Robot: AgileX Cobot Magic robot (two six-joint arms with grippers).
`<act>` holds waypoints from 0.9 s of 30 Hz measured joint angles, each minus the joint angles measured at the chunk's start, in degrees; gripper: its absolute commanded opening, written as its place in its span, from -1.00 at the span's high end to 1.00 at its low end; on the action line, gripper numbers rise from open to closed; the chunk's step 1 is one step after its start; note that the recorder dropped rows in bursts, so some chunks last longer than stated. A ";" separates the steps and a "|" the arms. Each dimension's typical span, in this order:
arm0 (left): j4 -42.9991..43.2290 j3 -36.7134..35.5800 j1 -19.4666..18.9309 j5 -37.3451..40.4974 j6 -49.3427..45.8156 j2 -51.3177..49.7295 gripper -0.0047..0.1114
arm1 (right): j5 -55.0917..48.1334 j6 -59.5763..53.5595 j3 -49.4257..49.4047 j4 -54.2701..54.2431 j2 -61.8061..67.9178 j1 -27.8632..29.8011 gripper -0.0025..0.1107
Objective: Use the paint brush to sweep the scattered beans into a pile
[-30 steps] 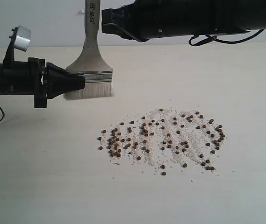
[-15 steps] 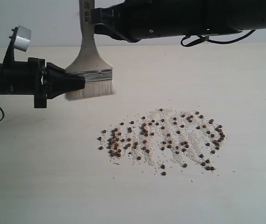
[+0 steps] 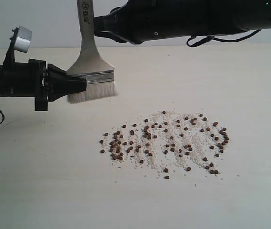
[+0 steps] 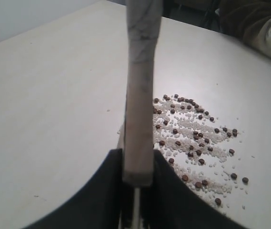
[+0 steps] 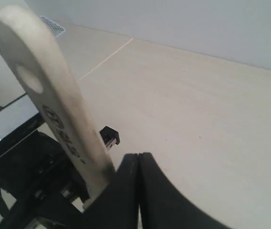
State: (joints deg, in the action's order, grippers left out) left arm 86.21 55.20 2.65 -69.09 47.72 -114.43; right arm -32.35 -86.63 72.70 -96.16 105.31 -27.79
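Observation:
The paint brush (image 3: 93, 71) hangs upright above the table, bristles down, left of the spill. My left gripper (image 3: 81, 84) is shut on the paint brush at its silver ferrule; in the left wrist view the pale handle (image 4: 140, 95) rises from between the black fingers (image 4: 137, 160). The beans (image 3: 166, 143) lie scattered among white crumbs on the table, also seen past the handle (image 4: 192, 138). My right gripper (image 3: 98, 25) is shut and empty, its tip (image 5: 139, 155) against the side of the brush handle (image 5: 54, 105) near its top.
The pale table (image 3: 40, 181) stretches bare around the spill. A person's sleeve (image 4: 264, 24) rests at the table's far edge. The left arm's black body (image 5: 25, 176) sits under the brush handle in the right wrist view.
My right gripper has moved left up to the top of the handle, and the handle has tipped slightly left with it. The left gripper and the beans have stayed put.

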 measured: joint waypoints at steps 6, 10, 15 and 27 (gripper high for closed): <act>0.33 0.00 0.00 0.00 -0.34 0.00 0.92 | 4.14 0.15 0.00 12.59 -4.18 2.48 0.96; 0.88 0.00 0.00 0.00 -0.34 0.00 0.92 | 6.80 11.97 0.00 35.51 -6.33 2.97 0.96; 1.21 0.00 0.00 0.00 -0.45 0.00 0.92 | 8.85 14.50 -1.56 51.28 -6.95 6.24 0.96; 1.21 0.00 0.00 0.00 -0.80 0.00 0.92 | -34.43 -22.02 -2.44 12.32 -0.48 29.91 0.96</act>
State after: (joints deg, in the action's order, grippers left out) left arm 87.42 55.20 2.65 -69.09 46.92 -114.43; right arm -66.77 -108.65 70.26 -83.84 104.84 2.12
